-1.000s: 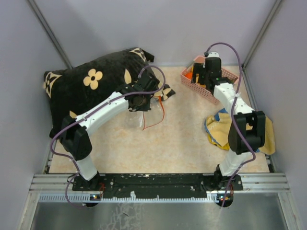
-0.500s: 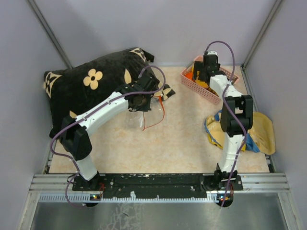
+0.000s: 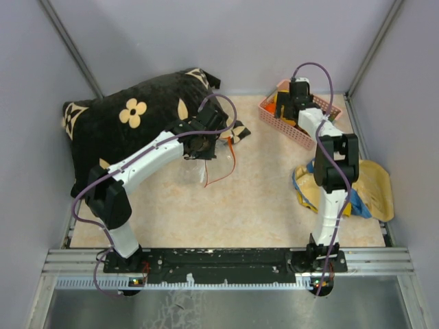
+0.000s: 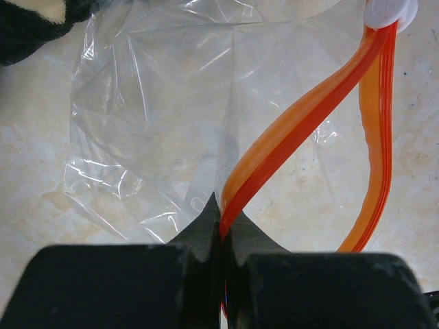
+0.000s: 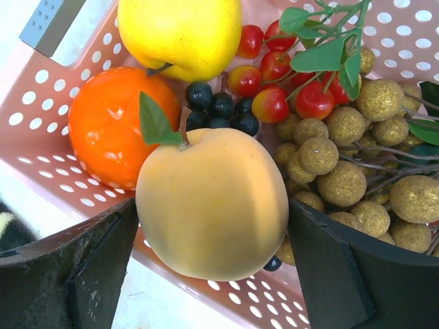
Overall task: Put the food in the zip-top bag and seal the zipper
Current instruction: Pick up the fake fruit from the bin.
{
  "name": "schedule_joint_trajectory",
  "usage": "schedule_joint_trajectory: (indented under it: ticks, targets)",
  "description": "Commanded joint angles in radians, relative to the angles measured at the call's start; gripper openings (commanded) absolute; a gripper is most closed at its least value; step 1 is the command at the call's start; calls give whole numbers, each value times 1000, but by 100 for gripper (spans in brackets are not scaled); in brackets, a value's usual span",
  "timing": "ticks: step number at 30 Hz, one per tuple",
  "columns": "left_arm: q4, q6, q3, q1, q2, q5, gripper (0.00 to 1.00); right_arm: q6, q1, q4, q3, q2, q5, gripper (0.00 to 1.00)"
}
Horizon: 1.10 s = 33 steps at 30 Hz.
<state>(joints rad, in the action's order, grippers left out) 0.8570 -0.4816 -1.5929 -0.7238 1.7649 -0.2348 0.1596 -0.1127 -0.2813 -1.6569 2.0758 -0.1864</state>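
The clear zip-top bag point(image 4: 151, 123) lies on the table under my left gripper point(image 4: 223, 219), which is shut on its orange-red zipper point(image 4: 302, 123); the mouth gapes in a loop. In the top view the left gripper point(image 3: 204, 147) is above the bag point(image 3: 195, 171). My right gripper point(image 5: 212, 226) is in the pink basket point(image 5: 41, 157), its fingers pressed against both sides of a yellow-orange round fruit point(image 5: 212, 199). An orange fruit point(image 5: 110, 130), a yellow fruit point(image 5: 182, 31), small red berries point(image 5: 274, 68) and tan-brown balls point(image 5: 343, 178) lie behind it.
A black flower-patterned cushion point(image 3: 130, 123) fills the back left, touching the bag's end. The pink basket point(image 3: 302, 133) stands at the back right by the wall. A yellow-and-blue cloth point(image 3: 377, 188) lies at the right edge. A white slider point(image 4: 389, 10) sits at the zipper's far end.
The right arm's elbow has risen and swung forward, and its gripper has shifted a little left over the basket. The left arm and bag have not moved.
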Motion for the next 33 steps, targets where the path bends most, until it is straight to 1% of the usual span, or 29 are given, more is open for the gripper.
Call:
schedule_joint_trajectory:
  ticks: [1, 11, 13, 15, 21, 27, 33]
  targets:
    - [7, -13, -11, 4, -34, 6, 0, 10, 14, 55, -47, 19, 15, 87]
    - [8, -14, -7, 4, -41, 4, 0, 79, 33, 82, -71, 66, 44, 87]
    - [7, -15, -8, 4, -41, 5, 0, 77, 33, 81, -71, 61, 45, 83]
    - [6, -17, -10, 4, -42, 5, 0, 72, 33, 86, -58, 39, 49, 80]
    - [-7, -19, -13, 4, -44, 13, 0, 32, 33, 79, -23, -40, 68, 67]
    - [-23, -15, -18, 4, -41, 19, 0, 19, 34, 81, 39, -146, 87, 63]
    - [-33, 0, -36, 4, -36, 22, 0, 6, 33, 84, 129, -264, 147, 59]
